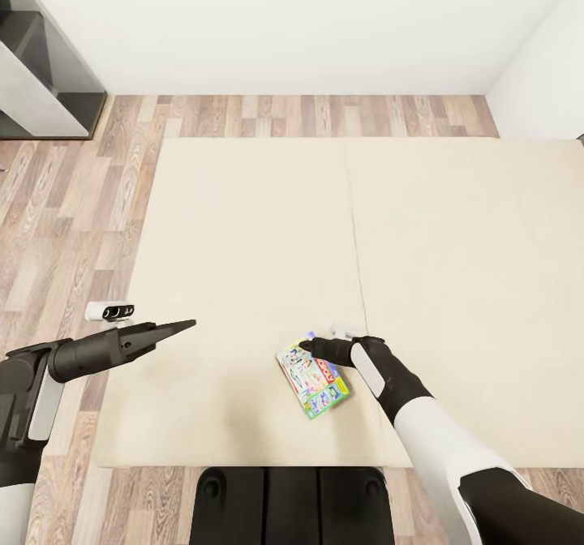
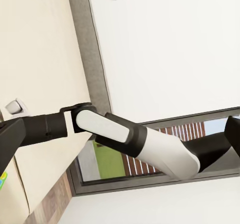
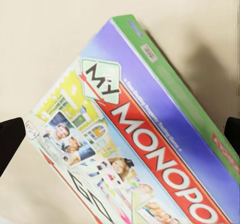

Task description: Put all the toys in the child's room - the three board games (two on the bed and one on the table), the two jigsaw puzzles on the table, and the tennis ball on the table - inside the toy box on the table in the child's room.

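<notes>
- The Monopoly box (image 1: 314, 380) lies on the bed (image 1: 243, 245), its far edge hidden under the right gripper (image 1: 312, 345).
- Right fingers (image 3: 10, 141) spread either side of the box, not clamped.
- Left gripper (image 1: 188, 325) hangs closed over the bed's edge.

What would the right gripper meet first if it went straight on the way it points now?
Most likely the Monopoly box: the right gripper points down at it on the bed, with one of the jaws at each side. Whether they already touch it is unclear.
</notes>
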{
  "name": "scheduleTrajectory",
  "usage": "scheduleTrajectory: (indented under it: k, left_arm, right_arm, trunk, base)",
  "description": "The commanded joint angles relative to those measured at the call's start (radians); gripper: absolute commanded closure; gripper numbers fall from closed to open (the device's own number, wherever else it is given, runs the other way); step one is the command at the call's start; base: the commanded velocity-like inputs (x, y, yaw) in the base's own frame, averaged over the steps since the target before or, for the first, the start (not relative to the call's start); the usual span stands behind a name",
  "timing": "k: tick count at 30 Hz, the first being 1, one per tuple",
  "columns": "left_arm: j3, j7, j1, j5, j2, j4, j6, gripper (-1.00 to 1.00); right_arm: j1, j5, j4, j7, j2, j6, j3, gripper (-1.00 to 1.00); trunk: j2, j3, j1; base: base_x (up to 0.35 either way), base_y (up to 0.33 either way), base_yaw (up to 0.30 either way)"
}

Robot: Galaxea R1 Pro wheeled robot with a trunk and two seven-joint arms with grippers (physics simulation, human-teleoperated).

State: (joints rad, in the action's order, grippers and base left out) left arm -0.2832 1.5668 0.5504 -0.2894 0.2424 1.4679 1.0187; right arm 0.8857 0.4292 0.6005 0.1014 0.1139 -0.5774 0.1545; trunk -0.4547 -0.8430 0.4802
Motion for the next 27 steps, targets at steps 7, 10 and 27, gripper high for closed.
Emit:
scheduleTrajectory:
  k: [7,10,27]
  left_arm:
    - [-0.001,0.004,0.000,0.001,0.001,0.000,0.011,-1.00]
    - [-0.001,0.004,0.000,0.001,0.001,0.000,0.011,-1.00]
    - [-0.001,0.004,0.000,0.001,0.002,0.000,0.011,-1.00]
  right_arm:
    - [0.000,-0.004,0.001,0.005,-0.009,-0.007,-0.001,-1.00]
    - [0.001,-0.005,0.002,0.008,-0.010,-0.008,-0.002,-1.00]
    - [0.002,-0.009,0.005,0.011,-0.016,-0.109,-0.004,-1.00]
  trunk:
    - [-0.001,-0.001,0.000]
    - [-0.001,-0.001,0.000]
    - [-0.001,-0.001,0.000]
  base:
    - [0.000,0.000,0.000]
    - [0.000,0.000,0.000]
    - [0.000,0.000,0.000]
